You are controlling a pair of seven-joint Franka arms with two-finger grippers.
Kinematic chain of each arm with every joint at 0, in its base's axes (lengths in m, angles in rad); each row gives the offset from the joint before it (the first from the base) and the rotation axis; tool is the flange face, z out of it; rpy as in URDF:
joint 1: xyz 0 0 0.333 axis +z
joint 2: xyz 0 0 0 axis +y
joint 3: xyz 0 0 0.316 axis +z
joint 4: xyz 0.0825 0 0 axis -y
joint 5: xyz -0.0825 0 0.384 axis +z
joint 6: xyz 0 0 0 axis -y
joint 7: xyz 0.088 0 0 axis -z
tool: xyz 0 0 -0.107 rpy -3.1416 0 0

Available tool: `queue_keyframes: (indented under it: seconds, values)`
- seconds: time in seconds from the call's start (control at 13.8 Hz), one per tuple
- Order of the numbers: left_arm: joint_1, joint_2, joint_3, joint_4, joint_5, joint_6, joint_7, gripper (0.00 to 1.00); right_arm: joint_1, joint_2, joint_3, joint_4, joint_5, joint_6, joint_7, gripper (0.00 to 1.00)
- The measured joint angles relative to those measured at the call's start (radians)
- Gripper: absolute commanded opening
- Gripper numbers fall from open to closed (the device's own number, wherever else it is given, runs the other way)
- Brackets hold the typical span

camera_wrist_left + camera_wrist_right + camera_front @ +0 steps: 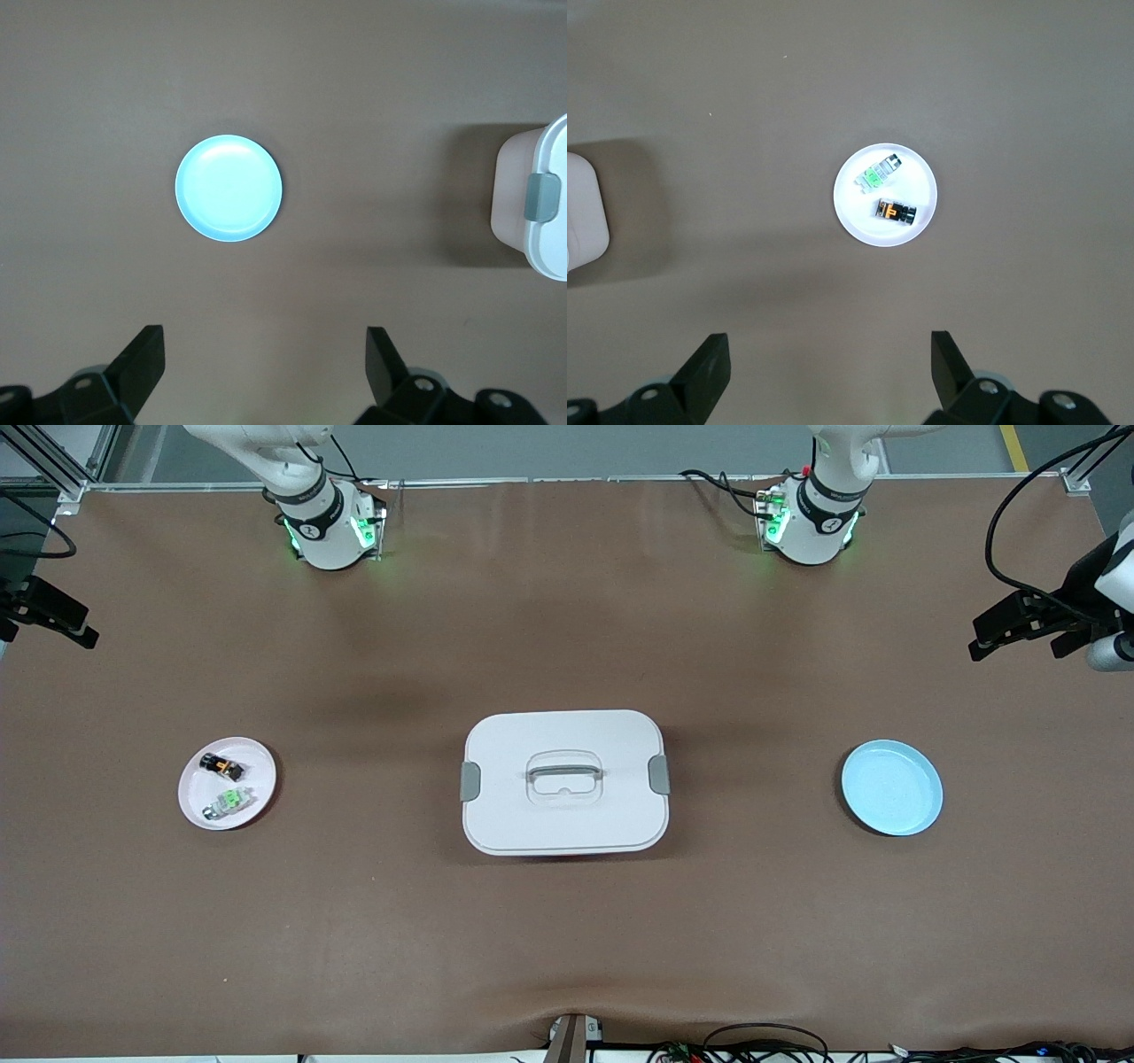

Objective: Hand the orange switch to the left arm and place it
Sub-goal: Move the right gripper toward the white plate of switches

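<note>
Left tool and right tool hang open.

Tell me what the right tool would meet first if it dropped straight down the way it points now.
Probably bare table. The right tool, open and empty, points down beside the white plate holding the orange switch, not squarely over it, though depth is hard to judge.

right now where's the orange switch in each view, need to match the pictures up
Front view: the orange switch lies on the white plate toward the right arm's end of the table, beside the green component.
Right wrist view: on the same plate, under the camera.
Left wrist view: not in it; only the blue plate and part of the box show.
Shared landmark: the box, seen in all three.
</note>
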Motion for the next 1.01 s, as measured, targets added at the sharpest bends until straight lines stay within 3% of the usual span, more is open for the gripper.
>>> queue_keyframes:
  seconds: [0.65,1.01]
  values:
    - [0.006,0.005,0.008,0.001,0.0,0.0,0.0,1.0,0.0,0.006,0.0,0.0,0.0,-0.009,0.0,1.0]
    - [0.004,0.015,0.006,0.001,0.0,0.0,0.0,1.0,-0.036,0.085,-0.003,-0.003,-0.004,-0.013,0.0,1.0]
